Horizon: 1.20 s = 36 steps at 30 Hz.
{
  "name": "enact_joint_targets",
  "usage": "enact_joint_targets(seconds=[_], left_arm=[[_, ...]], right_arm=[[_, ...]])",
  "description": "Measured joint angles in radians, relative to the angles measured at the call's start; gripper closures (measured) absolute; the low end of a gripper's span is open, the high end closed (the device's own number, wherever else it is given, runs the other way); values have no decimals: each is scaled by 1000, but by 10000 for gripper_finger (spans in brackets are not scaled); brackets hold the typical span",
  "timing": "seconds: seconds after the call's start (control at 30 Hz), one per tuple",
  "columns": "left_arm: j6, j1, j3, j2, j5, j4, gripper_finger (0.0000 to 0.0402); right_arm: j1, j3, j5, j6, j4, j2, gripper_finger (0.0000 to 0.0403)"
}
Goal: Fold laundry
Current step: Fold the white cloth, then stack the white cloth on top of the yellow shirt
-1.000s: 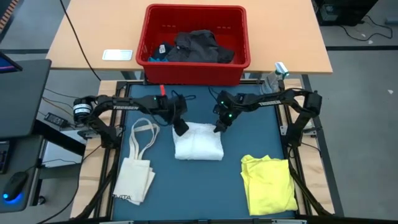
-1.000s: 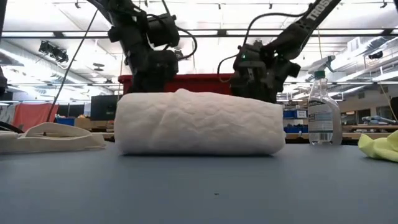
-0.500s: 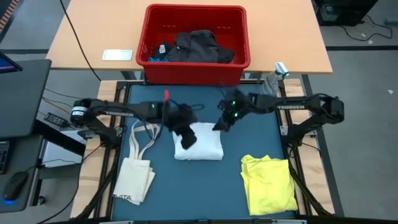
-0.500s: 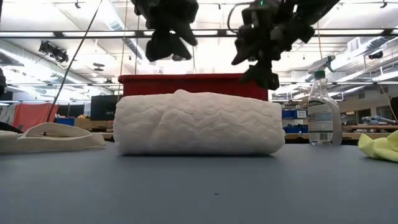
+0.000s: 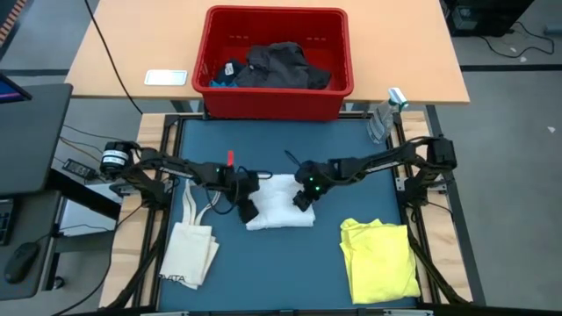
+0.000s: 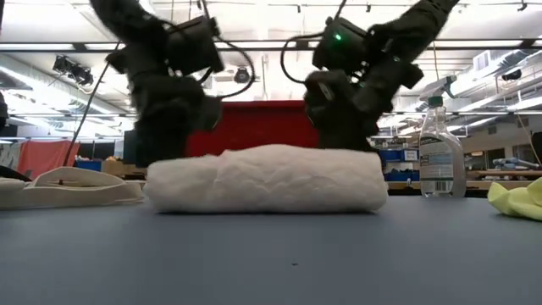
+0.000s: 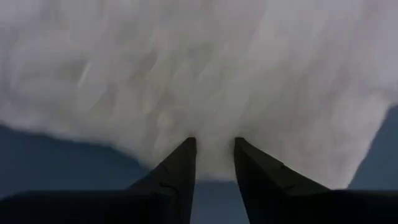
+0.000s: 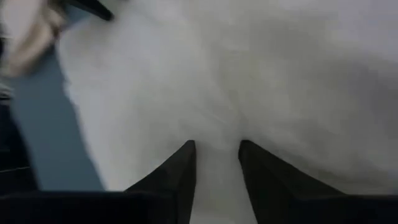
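Pressing white garment [image 5: 279, 203]: L gripper [image 5: 248, 209], R gripper [image 5: 302, 198].

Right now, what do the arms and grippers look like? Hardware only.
Both arms are matte black with jointed segments. The left gripper and right gripper each end in two dark, tapered wedge fingers. Green indicator lights glow near the wrists, loose black cables loop alongside, and pale lettering marks the links.

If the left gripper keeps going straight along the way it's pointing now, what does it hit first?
Most likely the folded white garment. In the left wrist view, the left gripper points straight into it, fingers parted by a narrow gap, with the fingertips at or against the cloth. Nothing shows between them.
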Motion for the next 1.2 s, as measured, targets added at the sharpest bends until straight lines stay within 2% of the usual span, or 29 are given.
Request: enact_joint_targets(seconds=[0.1, 0.17, 0.27, 0.37, 0.47, 0.63, 0.73, 0.8, 0.9, 1.13, 1.2], left_arm=[[-17, -22, -42, 0, 17, -7, 286], [-35, -29, -38, -9, 24, 25, 286], [-68, -29, 0, -28, 25, 8, 286], [-88, -29, 52, -86, 25, 13, 285], [-119, -23, 84, -148, 20, -43, 285], [-168, -21, 96, -298, -10, -198, 285], [-238, -49, 86, -396, -115, -255, 285], [-319, -83, 82, -451, -247, -244, 282], [-430, -108, 61, -475, -367, -234, 260], [-716, -110, -83, -399, -378, -62, 158], [-781, -97, -127, -362, -378, 37, 127]], right_arm=[[10, -55, 18, 19, -2, -2, 278], [10, -71, -17, 20, 29, -11, 281], [10, -76, -80, 61, 51, -51, 281], [10, -73, -83, 110, 87, -148, 277], [-2, -73, -21, 121, 64, -247, 264], [-18, -73, 105, 126, -107, -370, 233], [-13, -73, 158, 183, -210, -384, 208], [-13, -74, 97, 191, -247, -373, 189], [-18, -78, 11, 193, -233, -343, 158], [-49, -85, -33, 195, -198, -299, 89], [-59, -85, -62, 191, -202, -303, 74]])
